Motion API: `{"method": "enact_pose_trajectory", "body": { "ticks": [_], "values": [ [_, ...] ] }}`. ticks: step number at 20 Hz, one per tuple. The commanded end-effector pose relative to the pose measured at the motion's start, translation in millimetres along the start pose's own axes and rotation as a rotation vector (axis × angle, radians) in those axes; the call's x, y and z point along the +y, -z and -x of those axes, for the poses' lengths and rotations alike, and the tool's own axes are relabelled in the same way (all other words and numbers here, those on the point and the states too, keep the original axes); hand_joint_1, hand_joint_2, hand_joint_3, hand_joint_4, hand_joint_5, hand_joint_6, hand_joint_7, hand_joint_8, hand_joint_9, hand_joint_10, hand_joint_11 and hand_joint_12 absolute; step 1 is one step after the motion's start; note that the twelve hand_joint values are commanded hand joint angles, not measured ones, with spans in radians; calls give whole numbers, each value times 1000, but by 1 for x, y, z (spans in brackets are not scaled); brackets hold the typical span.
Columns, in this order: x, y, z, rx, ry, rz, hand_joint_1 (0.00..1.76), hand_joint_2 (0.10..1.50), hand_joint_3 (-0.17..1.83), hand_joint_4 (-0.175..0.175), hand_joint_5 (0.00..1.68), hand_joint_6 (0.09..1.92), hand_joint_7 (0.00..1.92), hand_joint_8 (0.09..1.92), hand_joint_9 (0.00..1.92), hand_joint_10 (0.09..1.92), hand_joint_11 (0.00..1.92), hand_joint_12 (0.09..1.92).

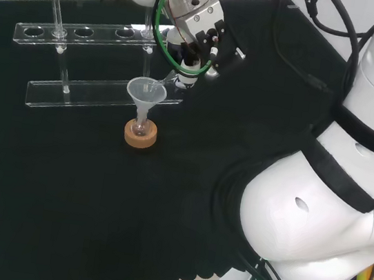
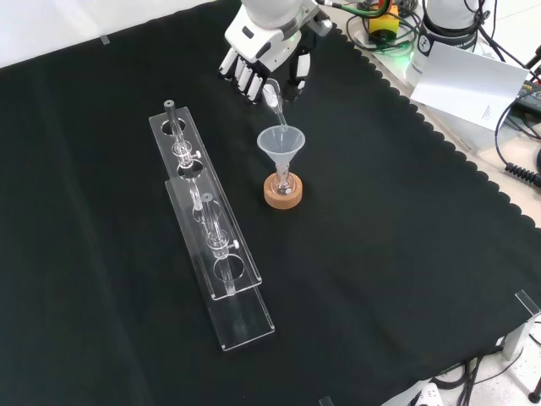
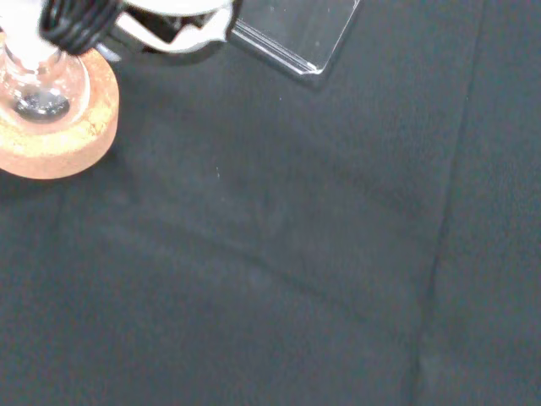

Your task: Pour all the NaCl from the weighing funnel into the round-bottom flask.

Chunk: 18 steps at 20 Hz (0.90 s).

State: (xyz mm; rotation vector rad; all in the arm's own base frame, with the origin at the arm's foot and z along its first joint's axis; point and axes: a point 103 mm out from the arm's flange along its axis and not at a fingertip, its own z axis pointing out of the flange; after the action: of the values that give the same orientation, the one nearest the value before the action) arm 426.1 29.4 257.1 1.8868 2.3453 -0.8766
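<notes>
Black and white hand (image 2: 264,52) pinching clear glass weighing funnel (image 2: 276,103), tilted, spout over clear plastic funnel (image 2: 281,145) in small round-bottom flask (image 2: 283,183) on cork ring (image 2: 282,197). Risk: spout drifting past rim, spilling NaCl on black cloth (image 2: 380,254).

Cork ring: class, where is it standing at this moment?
In the front view the cork ring stands near the middle of the black cloth, right of the clear rack, under the small flask and funnel, just below the robot hand.

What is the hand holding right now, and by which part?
The hand pinches a clear glass weighing funnel by its upper end, the spout tilted down into the plastic funnel.
</notes>
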Motion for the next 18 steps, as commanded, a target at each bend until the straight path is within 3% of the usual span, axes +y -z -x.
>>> {"method": "enact_pose_trajectory", "body": {
  "ticks": [1,8,18],
  "values": [
    [2,6,-2,-46,2,-10,1083,706,740,133,1086,1032,814,739,952,559,455,1286],
    [6,8,-5,-63,-33,-52,1084,704,742,135,1088,1030,805,734,954,557,458,1284],
    [3,8,-1,-54,-12,-56,1083,702,744,139,1090,1028,793,729,953,552,460,1281]
  ]
}}
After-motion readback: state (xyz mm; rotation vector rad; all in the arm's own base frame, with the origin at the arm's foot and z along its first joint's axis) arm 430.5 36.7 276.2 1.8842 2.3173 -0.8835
